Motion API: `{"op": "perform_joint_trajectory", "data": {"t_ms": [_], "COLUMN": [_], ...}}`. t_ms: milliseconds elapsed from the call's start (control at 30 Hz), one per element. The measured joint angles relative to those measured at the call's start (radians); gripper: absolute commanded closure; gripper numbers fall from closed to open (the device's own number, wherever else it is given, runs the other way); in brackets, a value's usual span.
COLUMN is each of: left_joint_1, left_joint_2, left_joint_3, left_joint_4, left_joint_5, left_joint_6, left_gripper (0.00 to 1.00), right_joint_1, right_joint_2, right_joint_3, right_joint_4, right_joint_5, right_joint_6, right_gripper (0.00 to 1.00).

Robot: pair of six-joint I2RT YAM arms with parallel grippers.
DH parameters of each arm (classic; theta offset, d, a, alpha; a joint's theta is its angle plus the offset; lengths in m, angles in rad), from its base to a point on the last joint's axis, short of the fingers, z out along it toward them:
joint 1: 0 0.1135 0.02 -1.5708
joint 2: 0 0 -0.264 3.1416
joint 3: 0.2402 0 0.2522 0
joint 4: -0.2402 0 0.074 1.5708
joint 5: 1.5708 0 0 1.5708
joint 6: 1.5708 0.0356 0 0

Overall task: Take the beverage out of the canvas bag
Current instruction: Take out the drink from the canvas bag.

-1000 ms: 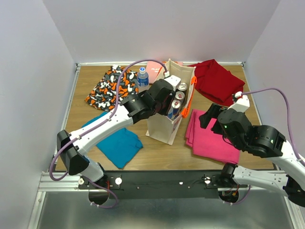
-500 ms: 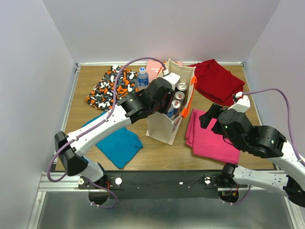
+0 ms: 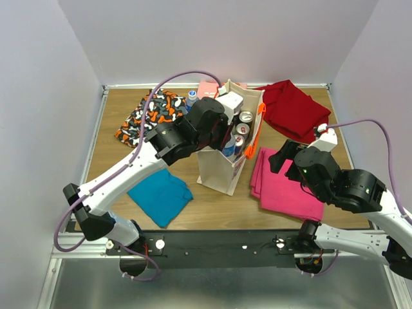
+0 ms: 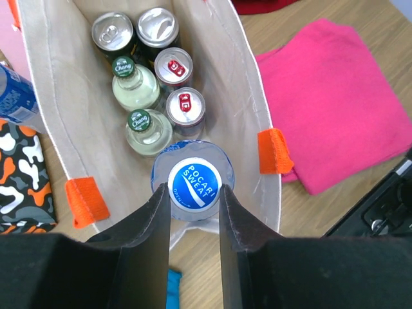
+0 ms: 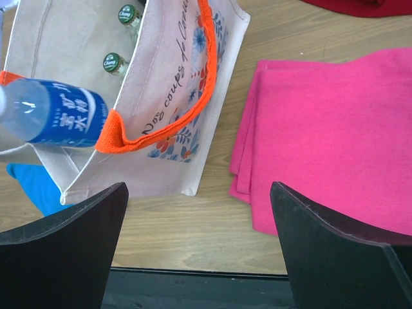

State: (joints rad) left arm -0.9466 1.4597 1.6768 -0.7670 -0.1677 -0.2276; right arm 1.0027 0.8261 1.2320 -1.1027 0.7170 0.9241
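Note:
The canvas bag stands upright mid-table, beige with orange handles and a floral print. My left gripper is above its near end, shut on the blue cap of the beverage, a clear Pocari Sweat bottle with a blue label. The bottle hangs raised at the bag's mouth. Several cans and two green glass bottles stay inside the bag. My right gripper is open and holds nothing, hovering right of the bag, by the pink cloth.
A pink folded cloth lies right of the bag, a red cloth at the back right. A teal cloth and a patterned cloth lie to the left. A blue-labelled bottle stands on the table beside the bag.
My left arm has risen, lifting the held bottle up out of the row of drinks towards the bag's mouth. The right arm has not moved.

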Motion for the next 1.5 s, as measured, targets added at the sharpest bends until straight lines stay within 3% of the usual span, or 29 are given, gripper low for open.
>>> {"op": "perform_joint_trajectory", "data": {"t_ms": [267, 1167, 1500], "left_joint_1": [0.000, 0.000, 0.000], "left_joint_2": [-0.016, -0.035, -0.034], "left_joint_3": [0.074, 0.121, 0.224], "left_joint_4": [-0.046, -0.099, -0.119], "left_joint_5": [0.004, 0.004, 0.004], "left_joint_6": [0.018, 0.025, 0.026], "left_gripper": [1.00, 1.00, 1.00], "right_joint_1": [0.000, 0.000, 0.000], "right_joint_2": [0.000, -0.006, -0.008], "right_joint_3": [-0.009, -0.032, -0.033], "right_joint_4": [0.002, 0.002, 0.002], "right_joint_5": [-0.002, -0.018, -0.022], "right_joint_6": [0.000, 0.019, 0.019], "right_gripper": [0.00, 0.00, 0.00]}}
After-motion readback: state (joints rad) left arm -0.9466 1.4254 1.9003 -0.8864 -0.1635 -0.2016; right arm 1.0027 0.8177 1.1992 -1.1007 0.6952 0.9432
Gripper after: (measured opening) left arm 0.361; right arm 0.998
